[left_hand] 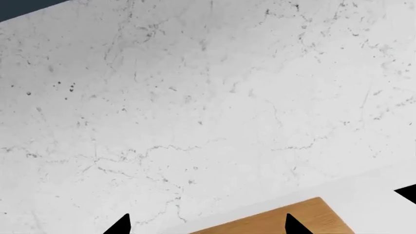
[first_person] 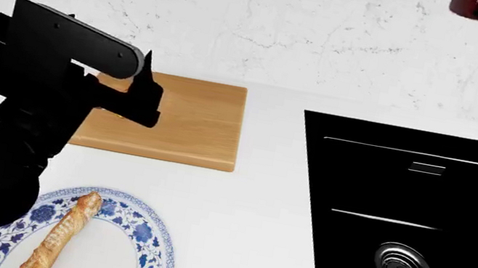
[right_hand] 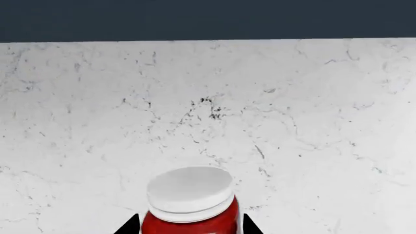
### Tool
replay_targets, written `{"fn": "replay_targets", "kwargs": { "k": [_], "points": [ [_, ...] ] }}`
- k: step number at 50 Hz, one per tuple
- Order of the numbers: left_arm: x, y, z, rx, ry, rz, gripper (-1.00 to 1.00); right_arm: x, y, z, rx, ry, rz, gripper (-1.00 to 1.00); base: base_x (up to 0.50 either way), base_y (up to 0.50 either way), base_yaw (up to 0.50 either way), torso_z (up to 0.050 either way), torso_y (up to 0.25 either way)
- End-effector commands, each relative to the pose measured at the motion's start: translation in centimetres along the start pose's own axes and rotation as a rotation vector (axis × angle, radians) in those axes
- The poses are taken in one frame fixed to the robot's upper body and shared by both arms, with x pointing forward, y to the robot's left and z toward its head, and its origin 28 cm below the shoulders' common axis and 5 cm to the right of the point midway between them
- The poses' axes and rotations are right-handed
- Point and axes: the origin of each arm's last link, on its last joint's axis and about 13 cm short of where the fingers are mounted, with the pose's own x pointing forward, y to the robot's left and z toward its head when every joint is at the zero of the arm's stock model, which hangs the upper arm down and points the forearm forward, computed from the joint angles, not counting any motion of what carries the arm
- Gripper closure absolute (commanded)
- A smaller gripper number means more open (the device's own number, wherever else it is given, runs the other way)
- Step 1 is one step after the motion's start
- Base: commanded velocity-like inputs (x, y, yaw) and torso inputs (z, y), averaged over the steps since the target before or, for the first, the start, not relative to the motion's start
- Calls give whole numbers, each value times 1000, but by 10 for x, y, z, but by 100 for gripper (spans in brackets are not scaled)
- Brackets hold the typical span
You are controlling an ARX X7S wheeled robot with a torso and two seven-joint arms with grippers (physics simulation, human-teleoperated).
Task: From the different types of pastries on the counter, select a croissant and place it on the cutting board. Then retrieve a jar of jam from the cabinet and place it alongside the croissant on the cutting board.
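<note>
Right wrist view shows our right gripper [right_hand: 188, 225] clamped on the jar of jam [right_hand: 190, 201], carried high. On the worktop [first_person: 245, 209], the cutting board [first_person: 187, 121] waits at ten o'clock. Our left gripper [left_hand: 206, 225] hangs spread apart, holding nothing. We see no croissant.

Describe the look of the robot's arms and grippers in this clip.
The left arm is matte black throughout, built from blocky, angular housings. The left gripper ends in thin, pointed black fingers. Only the triangular black fingertips of the right gripper show. No cables or markings are visible.
</note>
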Motion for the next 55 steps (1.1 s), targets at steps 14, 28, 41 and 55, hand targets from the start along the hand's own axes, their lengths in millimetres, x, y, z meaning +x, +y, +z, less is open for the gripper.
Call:
{"fn": "replay_targets", "kwargs": {
  "k": [14,28,41,55],
  "points": [
    [-2,1,-3,-11,-3,3,-100,96,53,-26,-41,-63,83,100,0,0,0,0,1],
    [-2,2,-4,-5,2,5,-100,121,74,-48,13,-117,207,100,0,0,0,0,1],
    [-1,5,2,-11,-13,10,-100,133,91,-85,140,-99,293,100,0,0,0,1,1],
    [-1,5,2,-19,-18,14,-100,130,99,-117,344,-125,345,100,0,0,0,0,1]
  ]
}}
